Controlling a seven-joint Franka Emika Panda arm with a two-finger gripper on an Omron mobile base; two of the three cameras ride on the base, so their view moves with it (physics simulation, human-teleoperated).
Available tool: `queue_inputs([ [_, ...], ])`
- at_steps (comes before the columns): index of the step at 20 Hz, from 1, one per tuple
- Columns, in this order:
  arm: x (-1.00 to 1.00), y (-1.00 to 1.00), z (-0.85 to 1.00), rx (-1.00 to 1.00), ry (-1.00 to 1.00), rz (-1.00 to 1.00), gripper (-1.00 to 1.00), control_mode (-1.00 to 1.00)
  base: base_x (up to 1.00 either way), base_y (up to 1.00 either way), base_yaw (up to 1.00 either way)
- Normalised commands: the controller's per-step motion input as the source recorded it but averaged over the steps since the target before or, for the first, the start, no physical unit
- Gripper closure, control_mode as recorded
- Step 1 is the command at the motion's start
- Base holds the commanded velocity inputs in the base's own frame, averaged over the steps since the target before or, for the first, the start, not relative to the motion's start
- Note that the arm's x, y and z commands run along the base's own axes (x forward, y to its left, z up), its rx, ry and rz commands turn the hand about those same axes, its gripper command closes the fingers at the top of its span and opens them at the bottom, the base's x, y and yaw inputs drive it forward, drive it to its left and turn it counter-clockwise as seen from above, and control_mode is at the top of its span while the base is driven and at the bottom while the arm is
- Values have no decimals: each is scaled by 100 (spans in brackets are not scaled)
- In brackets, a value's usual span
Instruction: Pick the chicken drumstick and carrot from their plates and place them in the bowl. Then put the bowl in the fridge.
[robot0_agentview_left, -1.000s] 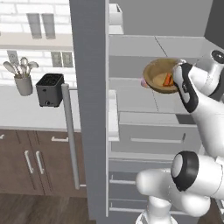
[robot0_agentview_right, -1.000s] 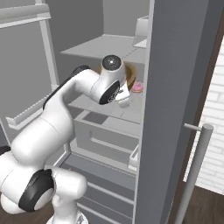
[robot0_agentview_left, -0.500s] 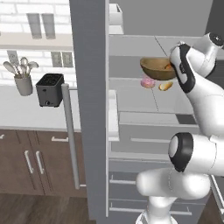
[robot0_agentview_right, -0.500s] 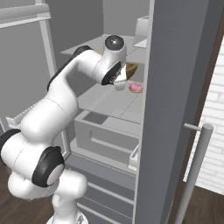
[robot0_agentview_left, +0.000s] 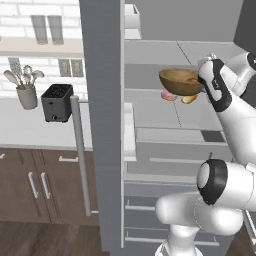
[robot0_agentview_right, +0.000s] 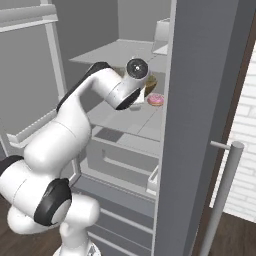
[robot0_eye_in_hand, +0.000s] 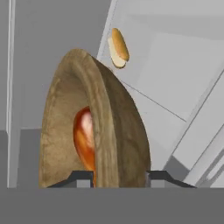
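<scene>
Home kitchen, my arm inside an open steel fridge (robot0_agentview_left: 102, 125), to my left a countertop (robot0_agentview_left: 30, 127) with toaster (robot0_agentview_left: 57, 102), utensil crock (robot0_agentview_left: 27, 96), brick backsplash (robot0_agentview_left: 30, 62), wood cabinets (robot0_agentview_left: 35, 185) below.

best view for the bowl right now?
Left base view: the bowl shows side-on in full, above the fridge shelf, with the gripper at its right rim. The hand view has it close and edge-on, with something reddish inside. In the right base view the arm hides most of it.
</scene>
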Motion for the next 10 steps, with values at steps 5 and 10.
queue_inputs([
  [5,-16,21,-94,24,-2,0,100,-100,0,0,0],
  [10,2,7,-98,21,-1,0,100,-100,0,0,0],
])
